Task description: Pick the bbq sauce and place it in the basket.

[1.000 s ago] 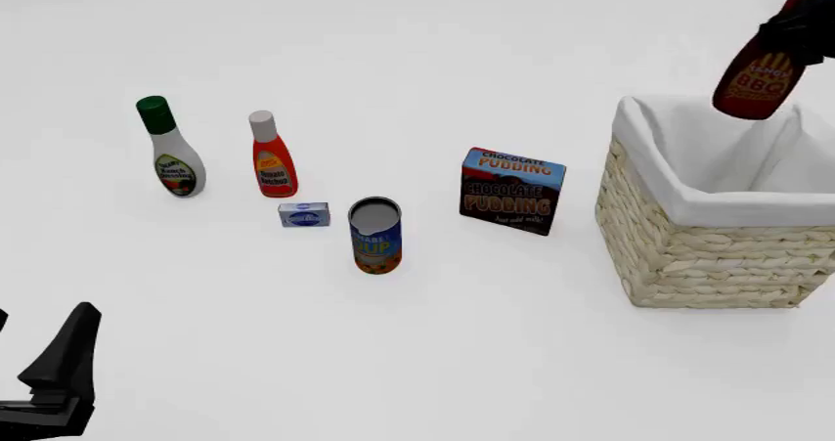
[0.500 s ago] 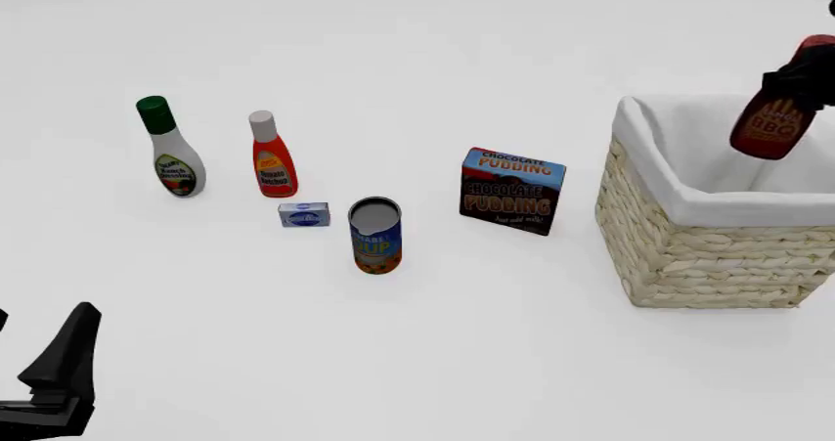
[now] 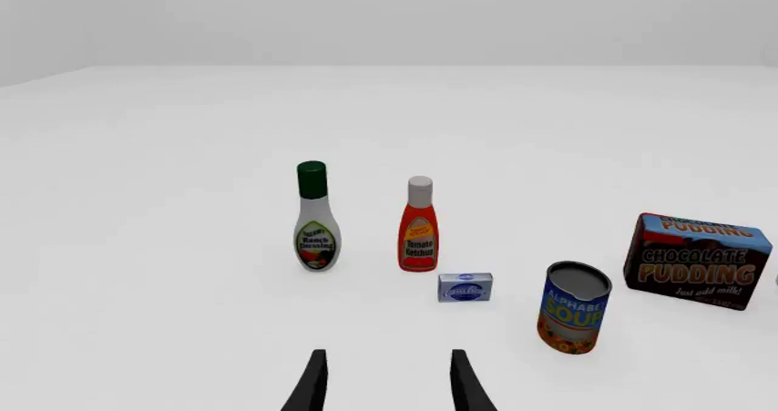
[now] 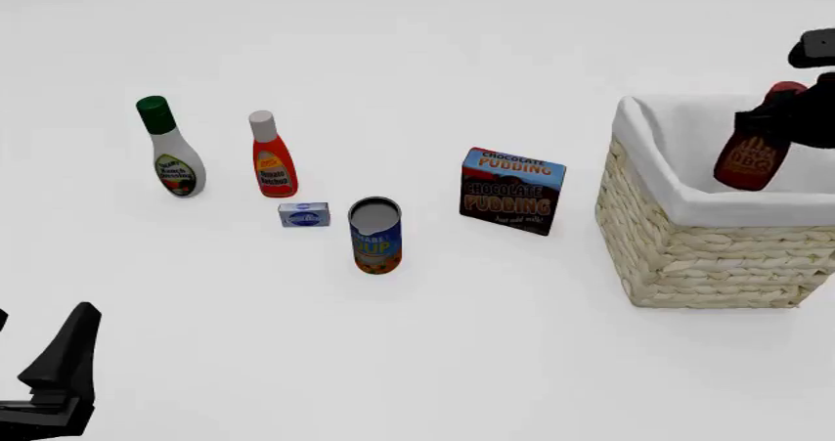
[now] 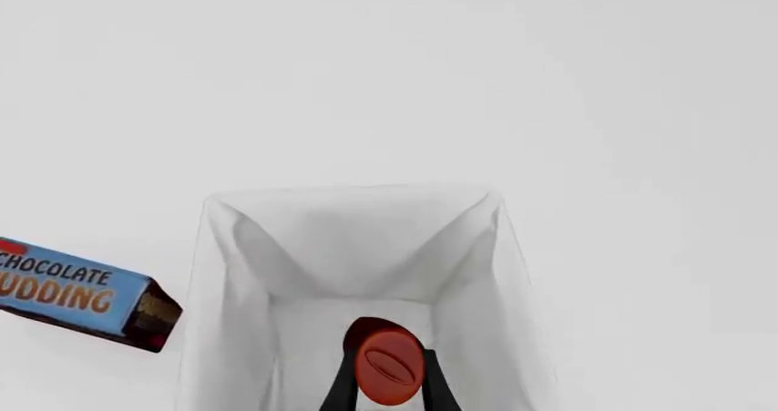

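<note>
Now the right claw [image 4: 791,116], seemingly gripping the bbq sauce [image 4: 753,154], has sunk into the basket [image 4: 679,236].

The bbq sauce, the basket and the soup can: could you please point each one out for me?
bbq sauce [image 4: 749,160], front view, on its orange label.
basket [image 4: 691,255], front view, on its woven front wall.
soup can [image 4: 375,243], front view, on its blue label.

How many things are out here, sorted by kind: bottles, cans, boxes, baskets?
Bottles: 3 – white green-capped ranch bottle, orange-red white-capped ketchup bottle, dark brown-red BBQ sauce bottle
Cans: 1 – blue soup can
Boxes: 2 – chocolate pudding box, small blue-white box
Baskets: 1 – woven wicker basket
Total: 7
</note>
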Action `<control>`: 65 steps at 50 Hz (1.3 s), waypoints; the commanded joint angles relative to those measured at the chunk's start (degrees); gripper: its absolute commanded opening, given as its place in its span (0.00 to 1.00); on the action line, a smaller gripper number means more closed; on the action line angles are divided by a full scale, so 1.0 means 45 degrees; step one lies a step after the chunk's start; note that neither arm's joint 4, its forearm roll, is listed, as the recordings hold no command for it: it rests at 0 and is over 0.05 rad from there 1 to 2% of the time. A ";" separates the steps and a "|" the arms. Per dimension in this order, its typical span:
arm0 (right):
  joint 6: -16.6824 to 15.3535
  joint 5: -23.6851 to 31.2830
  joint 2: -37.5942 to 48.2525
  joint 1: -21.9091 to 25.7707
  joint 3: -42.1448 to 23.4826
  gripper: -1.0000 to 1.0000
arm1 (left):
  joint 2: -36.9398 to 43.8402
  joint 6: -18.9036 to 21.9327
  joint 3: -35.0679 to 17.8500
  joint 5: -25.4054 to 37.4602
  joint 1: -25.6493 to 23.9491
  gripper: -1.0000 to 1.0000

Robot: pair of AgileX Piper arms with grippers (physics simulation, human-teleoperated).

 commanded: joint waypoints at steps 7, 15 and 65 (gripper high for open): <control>0.0180 -0.0659 0.0776 0.0029 0.0168 0.00 | 0.0001 -0.0002 0.0000 0.0000 0.0001 1.00; 0.0221 -0.0801 0.0919 0.0076 0.0288 0.00 | -0.0001 0.0001 0.0000 0.0000 0.0000 1.00; 0.0282 -0.1550 0.2565 0.0150 0.0080 1.00 | 0.0001 0.0002 0.0000 0.0000 0.0001 1.00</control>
